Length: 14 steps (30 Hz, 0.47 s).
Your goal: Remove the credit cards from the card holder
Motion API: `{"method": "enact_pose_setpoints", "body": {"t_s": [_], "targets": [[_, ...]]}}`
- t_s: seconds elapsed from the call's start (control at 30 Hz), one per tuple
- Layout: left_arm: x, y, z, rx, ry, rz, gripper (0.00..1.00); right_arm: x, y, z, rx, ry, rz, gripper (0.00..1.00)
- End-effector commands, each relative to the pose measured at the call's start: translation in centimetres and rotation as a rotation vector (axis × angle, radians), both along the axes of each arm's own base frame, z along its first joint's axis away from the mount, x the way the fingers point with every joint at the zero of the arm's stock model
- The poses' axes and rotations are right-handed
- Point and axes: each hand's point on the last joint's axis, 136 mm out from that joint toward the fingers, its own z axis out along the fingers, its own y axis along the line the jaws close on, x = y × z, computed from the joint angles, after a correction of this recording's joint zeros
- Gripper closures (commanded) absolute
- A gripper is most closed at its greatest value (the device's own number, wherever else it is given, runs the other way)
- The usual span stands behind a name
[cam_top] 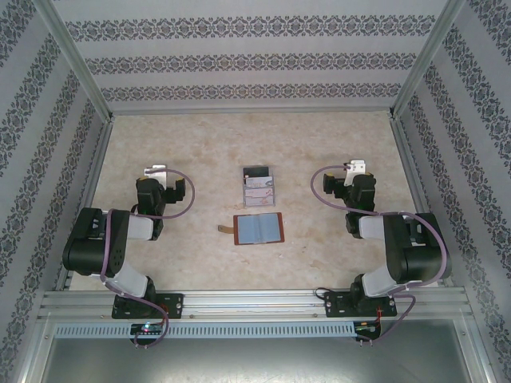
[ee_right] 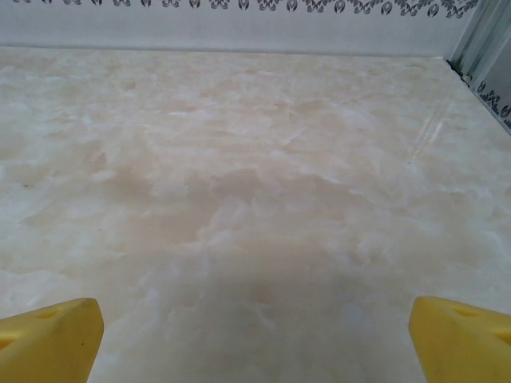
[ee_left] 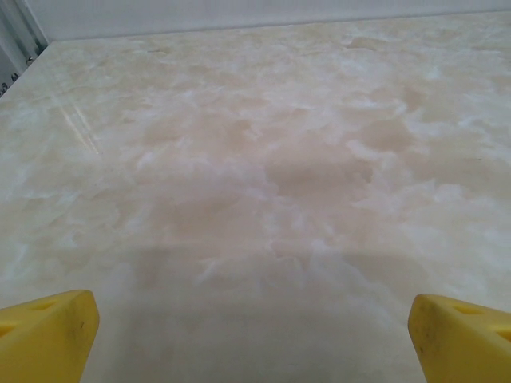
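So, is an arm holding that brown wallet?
No, the card holder lies open on the table, apart from the left gripper and right gripper.

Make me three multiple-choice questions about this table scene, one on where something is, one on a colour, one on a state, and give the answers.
1. Where does the card holder lie relative to the clear stand?
A) nearer the arm bases
B) nearer the back wall
C) on top of it

2. What colour are the fingertips of the left pincer?
A) black
B) yellow
C) green

3. How is the card holder?
A) folded shut
B) standing on edge
C) lying open, pale inside up

Answers:
1 A: in the top view it sits on the bases' side of the stand, apart from it.
2 B: the left wrist view shows yellow tips.
3 C: its grey-blue inside faces up, with the strap tab sticking out to the left.
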Motion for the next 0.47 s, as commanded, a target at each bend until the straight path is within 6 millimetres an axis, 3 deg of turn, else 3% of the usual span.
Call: {"method": "enact_pose_setpoints", "body": {"t_s": [0.0,0.13,0.43], "targets": [[0.39,-0.12,0.92,-0.026,-0.052,-0.009,0.0,0.28,0.34,1.07,0.024,-0.047,0.01,0.02],[0.38,-1.02,0.92,-0.025,-0.051,-0.064,0.0,0.3,0.36,1.13,0.026,-0.049,0.011,0.02],[0.36,-0.99,0.87,-0.026,-0.05,-0.063,0.0,0.34,0.53,1.03,0.028,-0.045,0.025,0.02]]}}
